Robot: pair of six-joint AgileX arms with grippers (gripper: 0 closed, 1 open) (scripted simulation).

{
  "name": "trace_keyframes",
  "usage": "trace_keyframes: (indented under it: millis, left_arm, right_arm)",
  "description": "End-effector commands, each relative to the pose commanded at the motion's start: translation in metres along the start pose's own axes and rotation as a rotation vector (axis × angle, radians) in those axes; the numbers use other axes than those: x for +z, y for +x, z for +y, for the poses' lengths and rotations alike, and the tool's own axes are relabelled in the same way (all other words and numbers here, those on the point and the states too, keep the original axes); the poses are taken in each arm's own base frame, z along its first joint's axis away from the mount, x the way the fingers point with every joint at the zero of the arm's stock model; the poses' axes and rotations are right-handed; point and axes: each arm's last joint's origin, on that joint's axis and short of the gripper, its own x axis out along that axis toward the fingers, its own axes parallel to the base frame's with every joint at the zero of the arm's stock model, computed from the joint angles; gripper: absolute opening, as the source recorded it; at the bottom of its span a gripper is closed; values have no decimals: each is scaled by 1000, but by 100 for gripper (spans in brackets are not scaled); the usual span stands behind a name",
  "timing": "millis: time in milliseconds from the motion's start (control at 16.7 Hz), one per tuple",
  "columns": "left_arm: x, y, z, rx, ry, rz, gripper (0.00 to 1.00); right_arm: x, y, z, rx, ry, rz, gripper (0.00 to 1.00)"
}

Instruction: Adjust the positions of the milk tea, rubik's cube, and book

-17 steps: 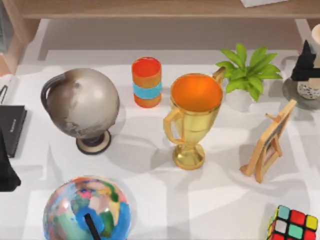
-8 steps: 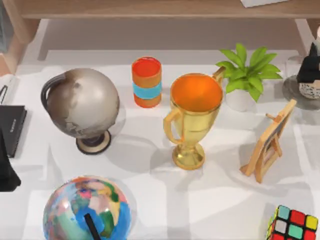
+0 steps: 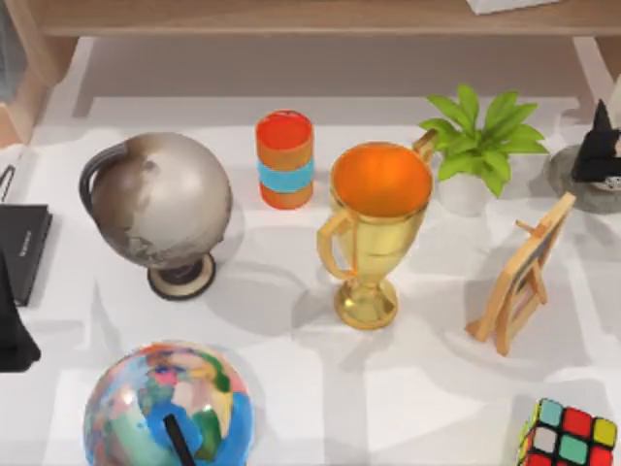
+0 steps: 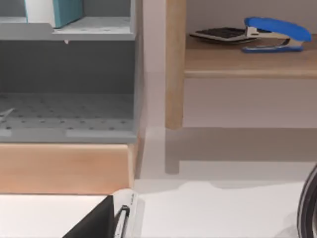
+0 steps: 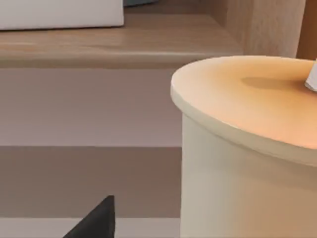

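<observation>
The milk tea [image 3: 611, 182] stands at the table's far right edge, mostly cut off, with its dotted base showing. My right gripper [image 3: 599, 144] hangs dark right over it. In the right wrist view the cream cup [image 5: 247, 158] looms close beside one black fingertip [image 5: 96, 220]. The rubik's cube [image 3: 569, 437] sits at the front right corner. The book [image 4: 62, 11], teal-covered, rests on a grey shelf in the left wrist view. My left arm [image 3: 12, 325] is parked at the left edge.
A grey globe [image 3: 160, 204], a colourful globe [image 3: 170, 408], an orange cylinder with a blue band [image 3: 285, 160], a gold trophy [image 3: 374, 223], a potted plant [image 3: 480, 146] and a wooden easel [image 3: 524, 277] crowd the table. A flat black book [image 3: 21, 248] lies at the left.
The right gripper has shifted a little to the right and nearer over the milk tea, and less of the cup shows at the edge. The left arm has not moved.
</observation>
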Motion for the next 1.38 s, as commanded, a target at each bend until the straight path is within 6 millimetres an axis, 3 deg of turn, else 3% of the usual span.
trace_keyframes:
  millis: [360,720,1140,1380]
  left_arm:
    - [0,0,0,0,0,0,100]
    - [0,0,0,0,0,0,100]
    - [0,0,0,0,0,0,100]
    - [0,0,0,0,0,0,100]
  right_arm:
    - [3,0,-1,0,3,0,100]
    - [45,-16,-1,2,3,-10,100]
    - [50,-19,-2,0,3,-8,100]
    - [75,-13,7,17,97,-31,100]
